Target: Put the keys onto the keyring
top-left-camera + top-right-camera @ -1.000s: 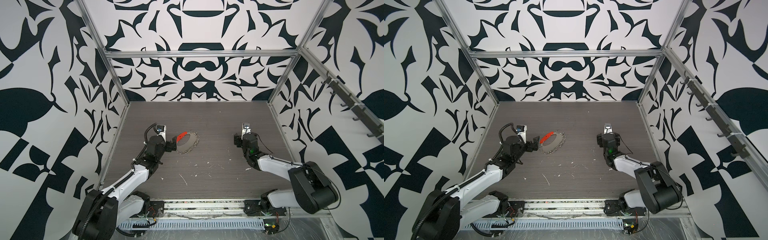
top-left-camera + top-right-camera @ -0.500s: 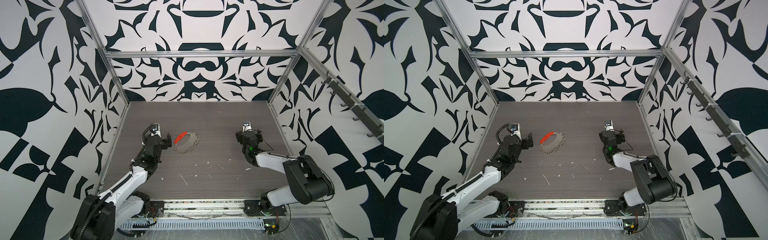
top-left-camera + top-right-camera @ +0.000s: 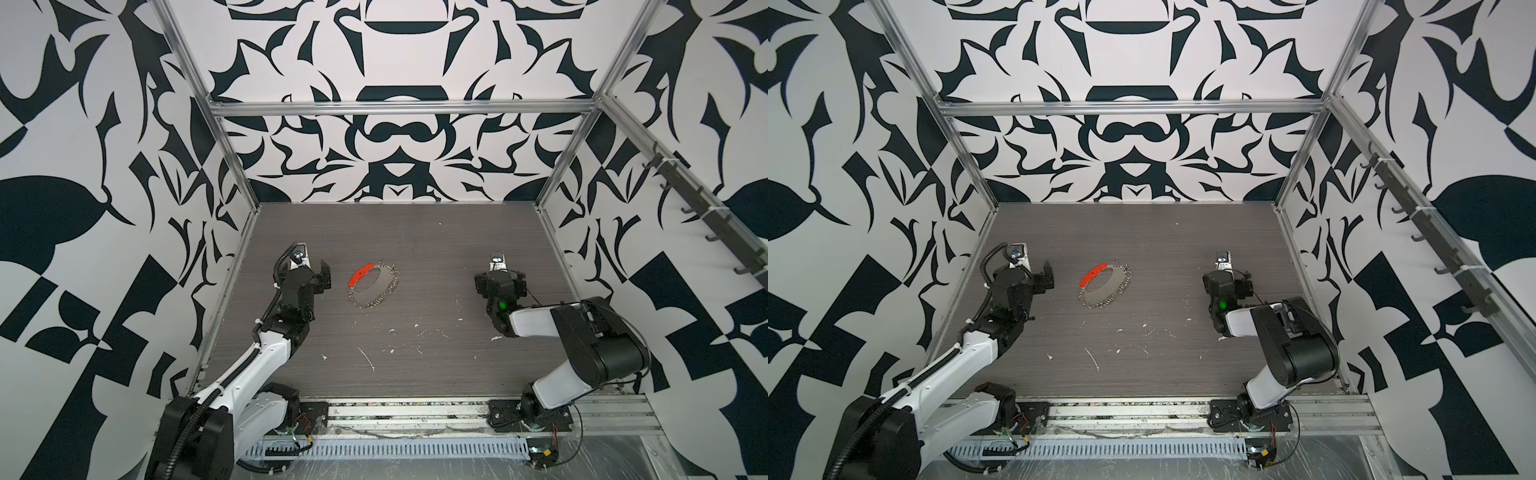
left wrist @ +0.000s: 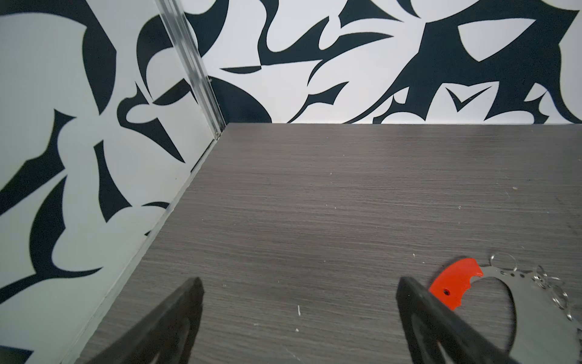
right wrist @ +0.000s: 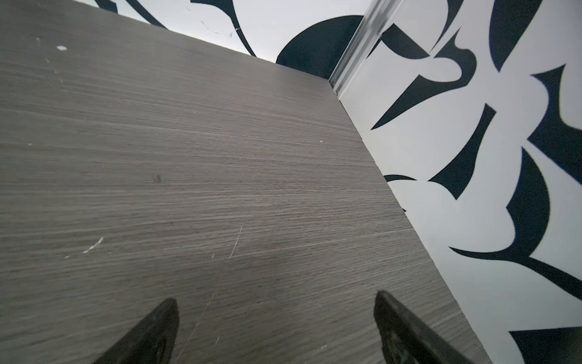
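Where the near edge of the grey wood-grain table (image 3: 415,232) meets the metal rail (image 3: 415,411), white flecks and scratches (image 3: 370,359) lie scattered across the matte boards. Farther in, the left gripper (image 3: 323,277) hangs with its black fingers spread wide and bare table between them, as its wrist view shows (image 4: 299,283). The right gripper (image 3: 500,279) is likewise splayed apart and holds nothing (image 5: 277,302). The keyring (image 3: 365,304) lies flat on the table, just beside the left gripper at about its 3 o'clock and not touching it. It is well apart from the right gripper, at that one's 9 o'clock, in both top views (image 3: 1100,304). It is an oval loop of dull, matte grey metal (image 4: 535,302) edged with small silvery chain links. A curved, smooth red plastic section (image 3: 360,274) sits at the loop's 10 o'clock, nearest the left fingers (image 4: 456,280). A thin silver split ring (image 4: 503,260) sits just past the red piece. Beyond stands the black-and-white patterned back wall (image 3: 390,145).
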### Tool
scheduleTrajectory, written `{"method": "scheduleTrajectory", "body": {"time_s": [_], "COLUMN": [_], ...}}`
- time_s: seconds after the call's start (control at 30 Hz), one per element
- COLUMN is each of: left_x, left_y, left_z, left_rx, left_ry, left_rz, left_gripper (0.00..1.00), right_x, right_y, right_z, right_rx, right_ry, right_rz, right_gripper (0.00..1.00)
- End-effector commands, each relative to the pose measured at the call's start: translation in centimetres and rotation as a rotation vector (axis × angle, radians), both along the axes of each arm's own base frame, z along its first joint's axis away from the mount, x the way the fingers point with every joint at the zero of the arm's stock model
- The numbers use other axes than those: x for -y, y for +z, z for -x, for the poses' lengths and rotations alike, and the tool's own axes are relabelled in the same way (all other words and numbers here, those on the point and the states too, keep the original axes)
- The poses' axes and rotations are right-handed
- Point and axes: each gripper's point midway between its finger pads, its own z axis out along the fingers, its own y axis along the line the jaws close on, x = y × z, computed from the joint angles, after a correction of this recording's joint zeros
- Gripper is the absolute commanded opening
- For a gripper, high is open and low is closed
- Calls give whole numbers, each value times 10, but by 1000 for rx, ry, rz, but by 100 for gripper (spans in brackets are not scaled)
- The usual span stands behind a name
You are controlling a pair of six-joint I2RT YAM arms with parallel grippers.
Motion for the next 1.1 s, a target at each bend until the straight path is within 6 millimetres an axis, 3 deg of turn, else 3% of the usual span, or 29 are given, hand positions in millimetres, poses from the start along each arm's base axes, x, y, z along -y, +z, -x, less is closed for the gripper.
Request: {"method": "scheduleTrajectory", "body": {"time_s": [0.0,0.13,0.37,0.7,0.9,1.07], "left_x": [-5,-13,-19,-54,-59,-64], "left_y": [4,-7,-29,-59,-54,-49], "left_z": [-1,-6,-13,4,10,1], "left_rx": [31,15,-13,20,83,129], "left_ry": [9,57,105,187,163,162], "left_rz": [-42,-31,-18,56,-7,9], "left_gripper": [99,99,99,99,99,99], "right_x": [8,8,6,3,3,2], "right_y": [18,14,12,10,9,9], "right_z": [-5,5,9,2,3,3], "right_rx": [111,198,198,164,161,161], "right_ry": [-18,28,43,57,59,60], "right_rz": [-116,-135,-156,-151,-149,-150], "right_gripper": [99,97,97,100,100,100]}}
